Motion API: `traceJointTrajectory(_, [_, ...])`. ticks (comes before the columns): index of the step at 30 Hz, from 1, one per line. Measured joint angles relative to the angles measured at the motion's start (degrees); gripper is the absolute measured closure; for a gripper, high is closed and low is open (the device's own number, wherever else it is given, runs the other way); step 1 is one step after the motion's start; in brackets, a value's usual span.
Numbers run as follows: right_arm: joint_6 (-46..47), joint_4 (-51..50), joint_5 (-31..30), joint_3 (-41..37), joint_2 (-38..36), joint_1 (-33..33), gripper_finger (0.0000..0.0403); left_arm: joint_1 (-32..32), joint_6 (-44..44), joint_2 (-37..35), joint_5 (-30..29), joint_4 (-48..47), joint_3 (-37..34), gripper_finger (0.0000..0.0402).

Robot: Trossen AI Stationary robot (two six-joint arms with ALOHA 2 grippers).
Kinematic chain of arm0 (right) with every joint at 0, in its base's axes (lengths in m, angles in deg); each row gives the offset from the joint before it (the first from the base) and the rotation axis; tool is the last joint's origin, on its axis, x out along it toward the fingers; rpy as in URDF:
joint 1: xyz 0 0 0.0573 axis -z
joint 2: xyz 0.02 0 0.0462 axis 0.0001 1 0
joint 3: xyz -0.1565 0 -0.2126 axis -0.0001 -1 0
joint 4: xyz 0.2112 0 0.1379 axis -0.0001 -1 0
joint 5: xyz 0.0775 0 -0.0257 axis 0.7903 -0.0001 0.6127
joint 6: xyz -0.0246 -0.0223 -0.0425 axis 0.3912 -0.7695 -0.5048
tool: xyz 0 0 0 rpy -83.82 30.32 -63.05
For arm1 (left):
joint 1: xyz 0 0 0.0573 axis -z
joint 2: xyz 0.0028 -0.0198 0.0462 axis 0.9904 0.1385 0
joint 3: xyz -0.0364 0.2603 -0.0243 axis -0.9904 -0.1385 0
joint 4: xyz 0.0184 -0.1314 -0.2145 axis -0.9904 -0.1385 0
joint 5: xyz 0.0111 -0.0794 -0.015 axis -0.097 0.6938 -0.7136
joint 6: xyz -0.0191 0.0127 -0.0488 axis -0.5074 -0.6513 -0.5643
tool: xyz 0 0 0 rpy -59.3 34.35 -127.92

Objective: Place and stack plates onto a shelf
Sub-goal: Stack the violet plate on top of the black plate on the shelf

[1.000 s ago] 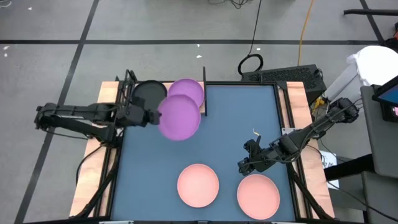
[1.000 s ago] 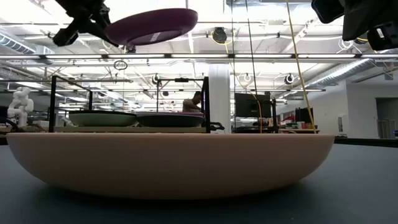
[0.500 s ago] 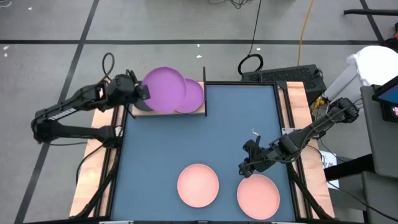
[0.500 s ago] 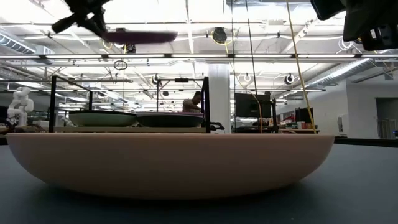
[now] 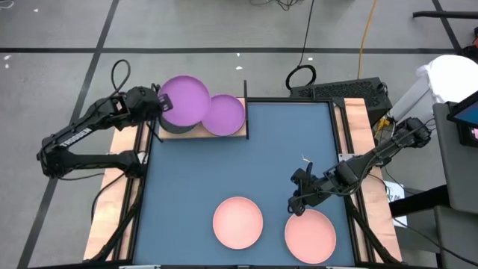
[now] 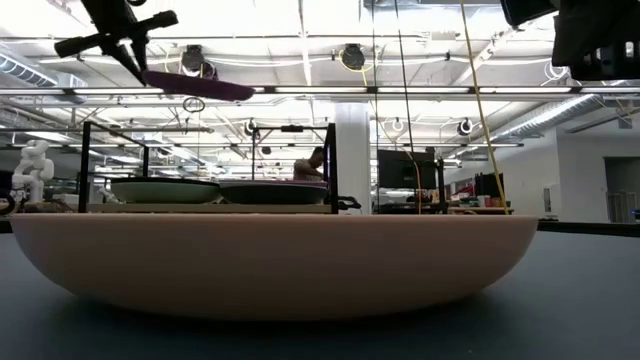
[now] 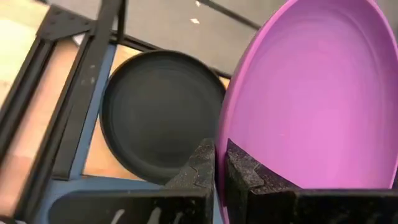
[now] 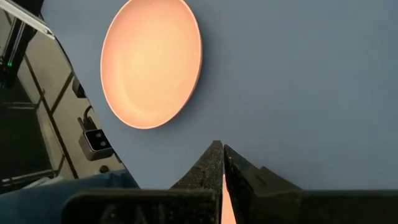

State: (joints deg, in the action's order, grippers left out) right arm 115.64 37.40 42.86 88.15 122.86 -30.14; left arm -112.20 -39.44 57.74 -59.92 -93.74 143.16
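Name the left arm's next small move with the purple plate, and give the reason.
Probably lower it. The left hand is shut on the purple plate, held tilted in the air over the black plate on the shelf, not yet resting on it.

Bright purple plate in dark left gripper, above a matte black plate. Second purple plate on the light-wood shelf with black posts. Two salmon pink plates near the blue-grey mat's front edge. Dark right gripper over blue-grey.
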Motion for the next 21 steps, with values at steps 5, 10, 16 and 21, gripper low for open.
traceJointTrajectory(5, [-3.4, -1.7, -0.1, 0.0, 0.0, 0.2, 0.0403, 4.2, -9.6, 0.0, -5.8, 3.9, 0.0, 0.039])
traceJointTrajectory(10, [-7.0, -4.2, -0.1, 0.0, -0.7, 0.8, 0.0403, 10.9, -20.4, 0.2, -12.4, 4.3, 0.0, 0.039])
traceJointTrajectory(16, [-13.2, -6.8, -0.2, 0.0, -2.2, 2.7, 0.0403, 21.0, -36.5, 4.6, -20.3, 3.7, 0.0, 0.039])
traceJointTrajectory(21, [-17.7, -9.4, -0.2, 0.0, -4.2, 4.6, 0.0403, 29.4, -57.1, 11.6, -26.1, -2.1, 0.0, 0.039])
